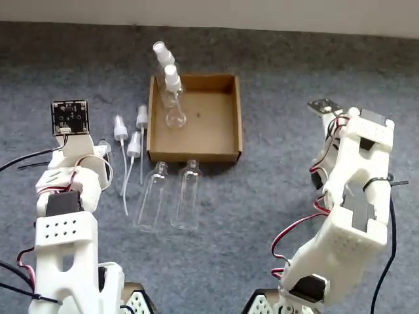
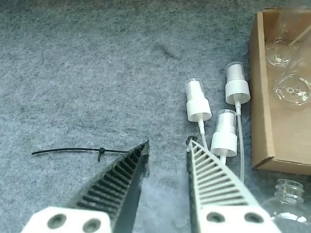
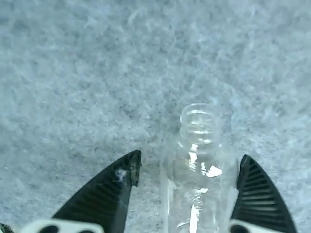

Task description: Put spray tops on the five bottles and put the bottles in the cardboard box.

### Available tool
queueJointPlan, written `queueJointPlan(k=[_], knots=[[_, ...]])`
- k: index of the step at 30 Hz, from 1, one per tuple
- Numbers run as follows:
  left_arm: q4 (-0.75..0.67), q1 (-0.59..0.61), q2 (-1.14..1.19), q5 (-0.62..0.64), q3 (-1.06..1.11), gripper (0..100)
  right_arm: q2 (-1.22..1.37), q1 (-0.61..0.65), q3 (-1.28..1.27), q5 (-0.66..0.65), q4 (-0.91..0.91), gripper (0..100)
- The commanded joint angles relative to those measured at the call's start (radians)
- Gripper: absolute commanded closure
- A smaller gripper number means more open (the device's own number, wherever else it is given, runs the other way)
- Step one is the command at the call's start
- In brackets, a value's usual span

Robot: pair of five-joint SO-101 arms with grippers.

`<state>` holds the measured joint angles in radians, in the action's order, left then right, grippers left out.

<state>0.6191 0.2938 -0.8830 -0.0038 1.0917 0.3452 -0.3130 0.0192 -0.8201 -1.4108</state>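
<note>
Two capped bottles [image 1: 171,91] lean in the back left corner of the cardboard box [image 1: 226,152]. Three loose spray tops [image 1: 133,145] lie just left of the box, and two open clear bottles [image 1: 152,196] lie in front of it. My left gripper [image 2: 167,145] is open over the carpet, its fingertips just short of the spray tops [image 2: 224,133]. My right gripper [image 3: 188,162] is open around a third uncapped bottle [image 3: 199,160]. That bottle sits close to one finger, with a gap to the other.
A black zip tie [image 2: 82,151] lies on the grey carpet beside the left gripper. The box wall [image 2: 260,97] stands just past the spray tops, and a bottle neck [image 2: 290,191] sits near it. The right arm [image 1: 353,190] stands to the box's right.
</note>
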Motion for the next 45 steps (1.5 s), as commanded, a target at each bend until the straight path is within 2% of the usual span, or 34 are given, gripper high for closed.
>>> queueJointPlan(k=[1, 4, 15, 22, 29, 32, 37, 41, 45], knots=[[-0.014, -0.016, -0.005, 0.005, -0.002, 87, -0.008, -0.007, 0.051, -0.041, -0.01, 72.8], [-0.014, -0.016, -0.005, 0.005, -0.002, 87, -0.008, -0.019, 0.021, -0.08, -0.012, 72.8], [-0.014, -0.015, -0.005, 0.005, -0.002, 87, -0.008, -0.05, -0.008, -0.078, -0.002, 72.8], [-0.014, -0.015, -0.005, 0.005, -0.002, 87, 0.013, -0.061, -0.007, -0.08, -0.001, 81.1], [-0.014, -0.013, -0.005, 0.005, -0.002, 87, 0.108, -0.059, 0.001, -0.075, -0.001, 82.1], [-0.014, -0.016, -0.005, 0.005, -0.002, 87, 0.108, -0.061, 0.004, -0.032, -0.001, 82.1], [-0.014, -0.016, -0.005, 0.005, -0.002, 87, 0.068, -0.041, 0.004, 0.012, -0.002, 80.8], [-0.014, -0.016, -0.005, 0.005, -0.002, 87, 0.047, -0.031, 0.002, 0.054, -0.007, 72.2], [-0.014, -0.016, -0.005, 0.005, -0.002, 87, 0.044, -0.031, 0.004, 0.058, -0.002, 71.5]])
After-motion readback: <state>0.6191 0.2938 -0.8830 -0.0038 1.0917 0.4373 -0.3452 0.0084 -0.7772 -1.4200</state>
